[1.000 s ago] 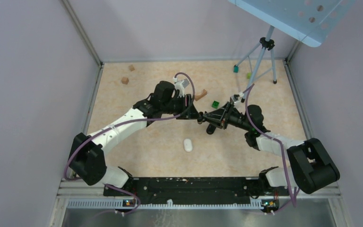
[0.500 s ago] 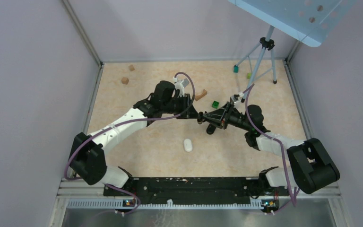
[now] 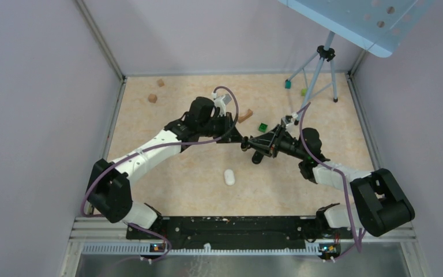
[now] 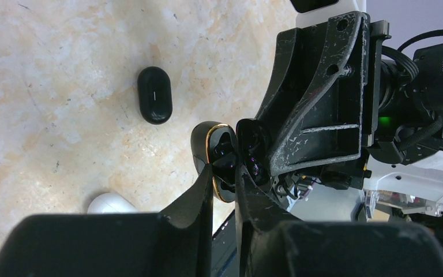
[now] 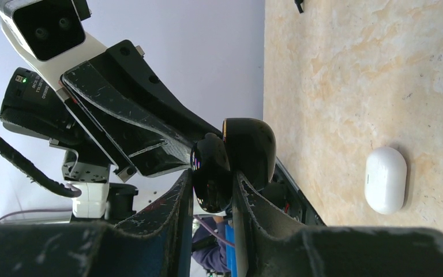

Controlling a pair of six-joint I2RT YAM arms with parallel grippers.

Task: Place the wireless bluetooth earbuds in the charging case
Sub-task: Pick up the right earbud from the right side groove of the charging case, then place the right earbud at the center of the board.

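Left jaws narrowed onto earbud at open charging case (image 4: 203,144), apparently gripping | right jaws clamp the case

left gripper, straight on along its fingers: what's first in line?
A black earbud at the open case, between the left gripper's tips. Directly behind it is the right gripper, holding the case and facing head-on. No free path.
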